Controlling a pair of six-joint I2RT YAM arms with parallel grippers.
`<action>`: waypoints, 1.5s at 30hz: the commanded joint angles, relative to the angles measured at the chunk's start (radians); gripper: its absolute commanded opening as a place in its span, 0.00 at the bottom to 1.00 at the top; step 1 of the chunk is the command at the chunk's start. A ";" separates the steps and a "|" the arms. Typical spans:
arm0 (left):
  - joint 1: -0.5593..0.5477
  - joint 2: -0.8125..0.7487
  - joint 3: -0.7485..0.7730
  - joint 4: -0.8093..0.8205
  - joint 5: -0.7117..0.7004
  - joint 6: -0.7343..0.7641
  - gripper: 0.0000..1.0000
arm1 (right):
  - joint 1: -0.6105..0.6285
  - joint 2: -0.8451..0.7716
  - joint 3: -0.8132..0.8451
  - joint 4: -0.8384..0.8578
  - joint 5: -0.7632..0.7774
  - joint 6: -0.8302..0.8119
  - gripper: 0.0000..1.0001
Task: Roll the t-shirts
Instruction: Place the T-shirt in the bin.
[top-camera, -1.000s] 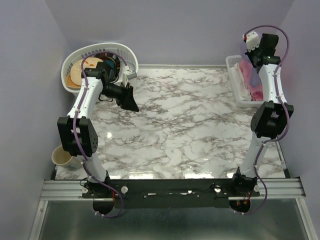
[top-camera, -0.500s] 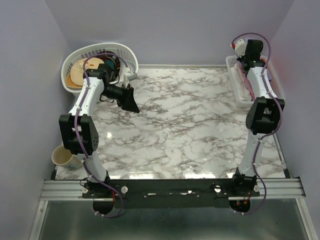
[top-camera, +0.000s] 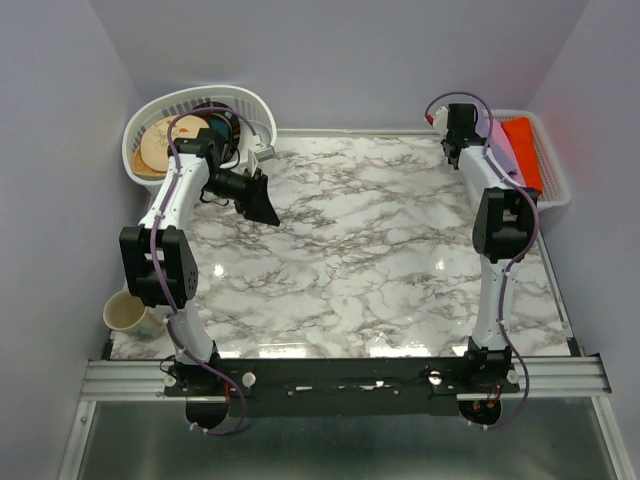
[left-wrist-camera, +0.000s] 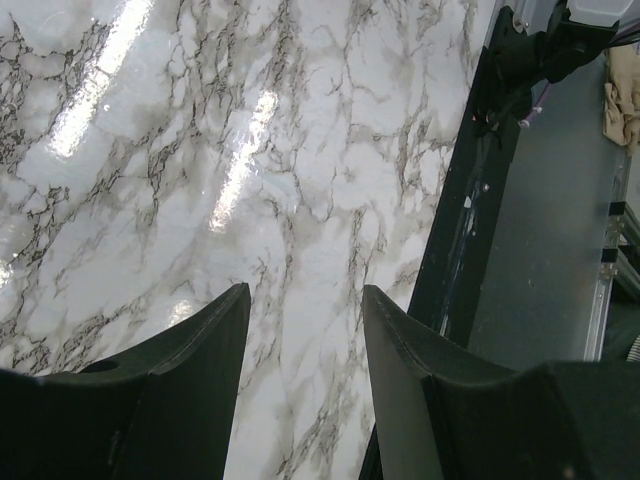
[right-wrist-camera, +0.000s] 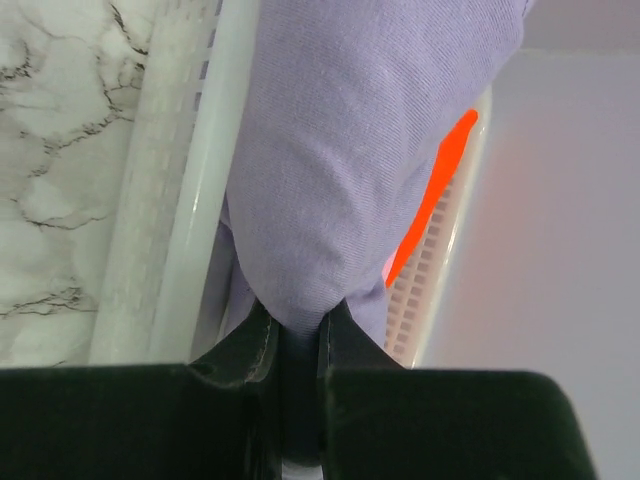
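"Fingers first, then: what were yours doing?"

"My right gripper (right-wrist-camera: 298, 325) was pinched nearly closed on a fold of the lavender t-shirt (right-wrist-camera: 350, 150), and the cloth ran up out of the jaws. My left gripper (left-wrist-camera: 305, 295) stood about half open with nothing in it, hanging over the table (top-camera: 350, 250) towards the rear left."

"And around you, big to small?"

"The marble table lay under both arms. At its rear left corner sat a round white basket (top-camera: 200, 97) with tan and dark things inside, just behind my left wrist. At the rear right stood a white slotted bin (top-camera: 555, 190), and my right arm reached up to the side of it nearest the table's middle. The t-shirt was over that bin, between its two long walls, hiding most of the inside from my wrist camera. Whether it rested on anything below, I couldn't tell. An orange cloth (top-camera: 522, 150) lay in the bin beside it. Smallest was a cup (top-camera: 125, 313), near the left edge by my left arm."
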 joint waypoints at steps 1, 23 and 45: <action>0.003 -0.012 -0.008 -0.099 0.035 0.008 0.57 | 0.024 0.004 -0.009 -0.045 0.035 0.095 0.00; 0.001 -0.032 -0.037 -0.074 0.012 -0.015 0.58 | -0.057 0.047 0.271 -0.626 -0.441 0.477 0.66; -0.003 -0.041 0.013 -0.086 0.045 0.023 0.58 | -0.216 -0.257 0.215 -0.745 -0.567 0.569 0.68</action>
